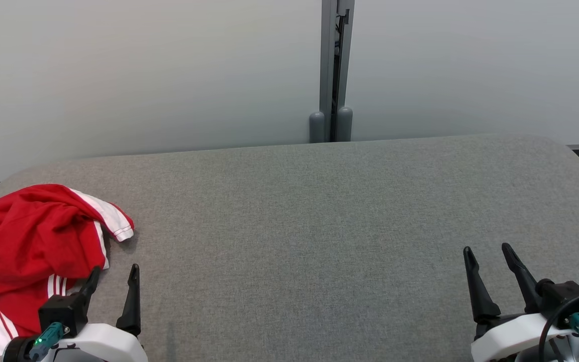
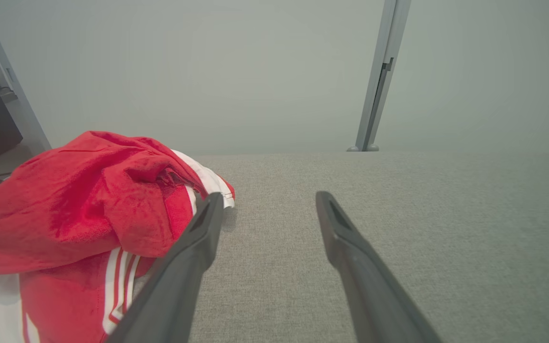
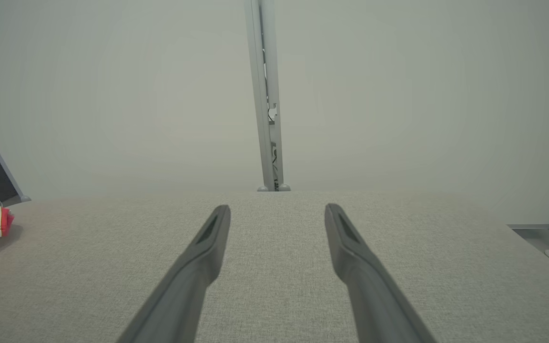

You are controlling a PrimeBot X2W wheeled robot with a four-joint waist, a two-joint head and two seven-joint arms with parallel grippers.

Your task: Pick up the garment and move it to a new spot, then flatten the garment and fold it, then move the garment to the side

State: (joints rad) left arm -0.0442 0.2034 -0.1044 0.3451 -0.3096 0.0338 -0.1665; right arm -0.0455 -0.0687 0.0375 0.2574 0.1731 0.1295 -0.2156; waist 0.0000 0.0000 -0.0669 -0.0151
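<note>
Garment [image 1: 28,241]: a red sports shirt with white trim, heaped at the far left end of the tabletop [image 1: 319,226]. Part of it runs off the near-left edge of the head view. It is not spread out; the folds bunch into a soft mound. One sleeve [image 1: 113,218] flops toward the middle, red with a white band. Three white stripes [image 1: 57,285] show on a lower fold. The cloth looks like a thin, matte, limp knit, likely to sag and trail when lifted.

Left claw [image 1: 115,270]: released, its two long dark fingers spread and holding nothing. It hovers above the tabletop, just beside the heap's right edge. Its outer finger lies against or just over the red cloth; contact cannot be told. As the arm nearest the shirt, it reads as placed to begin the pick-up.

Right claw [image 1: 486,249]: also released and empty, well apart from the shirt at the tabletop's other end. It is probably parked until spreading needs two grips.

Tabletop: grey woven covering, fine-grained, with rounded corners. The wide bare middle is the likely new spot. Behind it, pale smooth wall panels [image 1: 118,75] meet at a grey metal post [image 1: 336,75].

Task judged not begun: nothing lifted, flattened or folded.
</note>
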